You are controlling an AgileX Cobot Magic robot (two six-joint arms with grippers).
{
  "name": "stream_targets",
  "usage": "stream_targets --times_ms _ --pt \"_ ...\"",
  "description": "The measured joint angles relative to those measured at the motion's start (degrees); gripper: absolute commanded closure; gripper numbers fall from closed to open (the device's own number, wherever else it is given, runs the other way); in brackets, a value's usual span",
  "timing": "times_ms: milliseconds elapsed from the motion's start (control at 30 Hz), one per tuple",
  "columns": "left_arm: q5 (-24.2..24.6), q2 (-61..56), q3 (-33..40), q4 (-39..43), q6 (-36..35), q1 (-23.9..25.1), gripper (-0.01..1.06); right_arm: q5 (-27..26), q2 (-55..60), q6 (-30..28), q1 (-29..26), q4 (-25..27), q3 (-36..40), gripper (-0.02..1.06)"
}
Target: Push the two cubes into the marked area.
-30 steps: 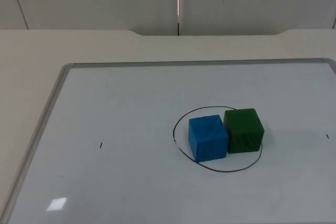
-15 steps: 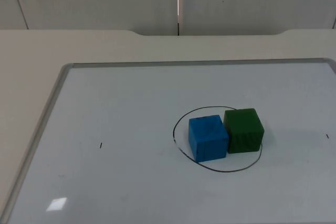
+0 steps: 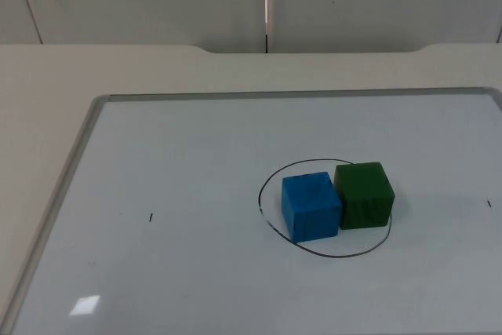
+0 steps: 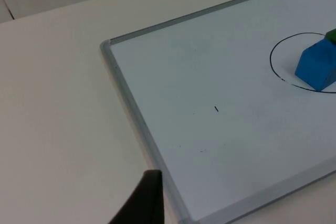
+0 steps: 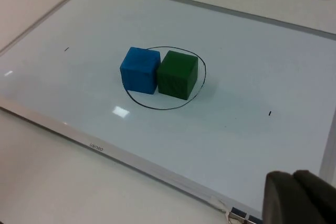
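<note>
I count two cubes: one blue cube (image 3: 311, 206) and one green cube (image 3: 363, 194), touching side by side. There is one drawn ring (image 3: 271, 180) around them and one whiteboard (image 3: 196, 154) under it all. I also see two small pen ticks on the board.

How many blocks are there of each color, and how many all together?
Blue cube: 1
Green cube: 1
Total: 2 cubes, side by side inside the drawn ring on the whiteboard.
</note>
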Motion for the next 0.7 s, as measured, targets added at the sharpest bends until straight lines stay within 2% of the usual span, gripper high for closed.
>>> stream_targets --times_ms 33,67,100,133,167,200,233,267,300,333,700 --pt "0.0 0.0 0.0 0.0 0.0 0.0 0.0 0.0 0.0 0.0 0.0 0.0 0.0 0.89" --pt "0.0 0.0 0.0 0.0 0.0 0.0 0.0 -0.1 0.0 0.0 0.0 0.0 0.0 0.89" --pt "0.0 0.0 0.0 0.0 0.0 0.0 0.0 -0.1 0.0 0.0 0.0 0.0 0.0 0.75" --pt "0.0 0.0 0.0 0.0 0.0 0.0 0.0 -0.1 0.0 0.0 0.0 0.0 0.0 0.69" --pt "0.0 0.0 0.0 0.0 0.0 0.0 0.0 -0.1 0.0 0.0 0.0 0.0 0.0 0.55" --pt "0.0 0.0 0.0 0.0 0.0 0.0 0.0 -0.1 0.0 0.0 0.0 0.0 0.0 0.34" --pt "0.0 0.0 0.0 0.0 0.0 0.0 0.0 -0.1 0.0 0.0 0.0 0.0 0.0 0.17" --pt "0.0 0.0 0.0 0.0 0.0 0.0 0.0 -0.1 0.0 0.0 0.0 0.0 0.0 0.17" --pt "0.0 0.0 0.0 0.0 0.0 0.0 0.0 -0.1 0.0 0.0 0.0 0.0 0.0 0.02" --pt "0.0 0.0 0.0 0.0 0.0 0.0 0.0 -0.1 0.0 0.0 0.0 0.0 0.0 -0.01" --pt "0.0 0.0 0.0 0.0 0.0 0.0 0.0 -0.1 0.0 0.3 0.0 0.0 0.0 -0.01"
